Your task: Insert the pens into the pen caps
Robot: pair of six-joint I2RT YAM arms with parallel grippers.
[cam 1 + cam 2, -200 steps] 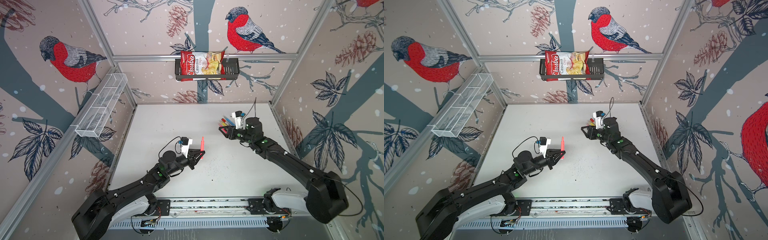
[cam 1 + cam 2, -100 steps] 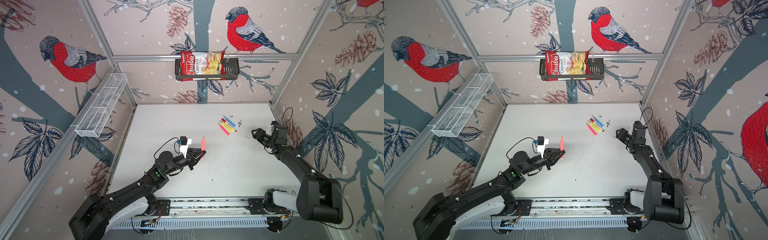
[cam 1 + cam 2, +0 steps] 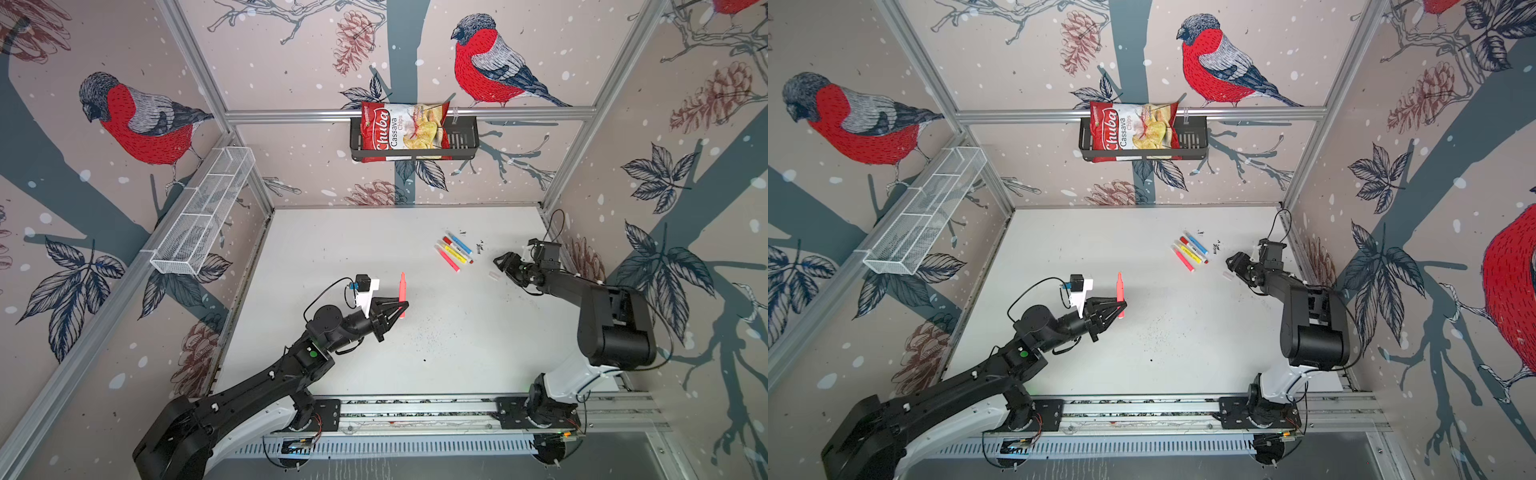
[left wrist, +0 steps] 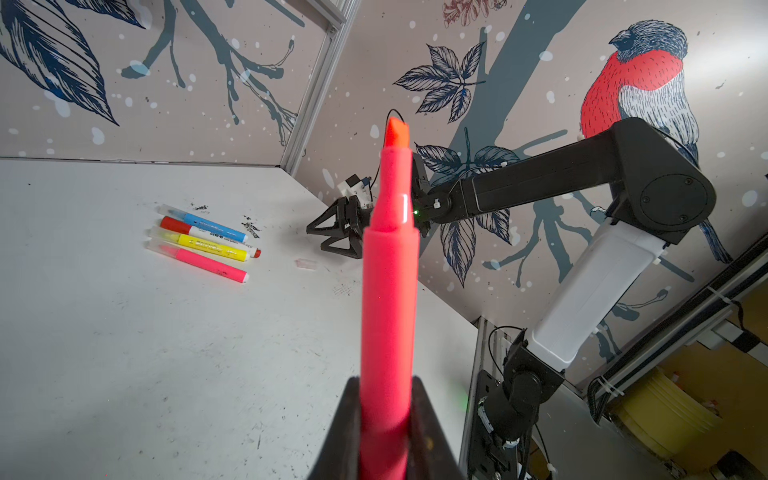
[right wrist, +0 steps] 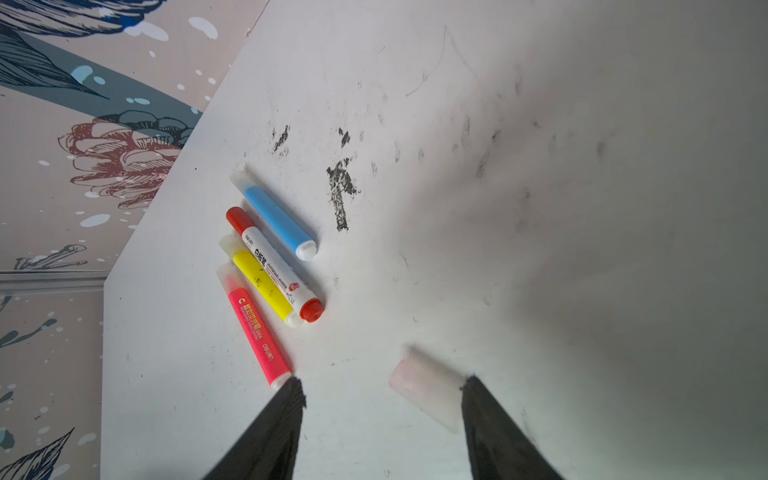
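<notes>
My left gripper is shut on the lower barrel of an uncapped neon pink-red pen, held upright above the table's middle, tip up. A blue pen, a white pen with red ends, a yellow pen and a pink pen lie side by side at the back right, each with a cap on. A loose translucent pen cap lies on the table. My right gripper hangs open just above it; the cap lies clear of both fingers.
Black scuff marks stain the white table beside the pens. A chips bag sits in a black basket on the back wall. A white wire basket hangs on the left wall. The right wall is close behind my right arm.
My right gripper has left the spot over the row of pens, swung toward the right wall, opened wider, and now sits over the loose cap. The left arm has barely moved.
</notes>
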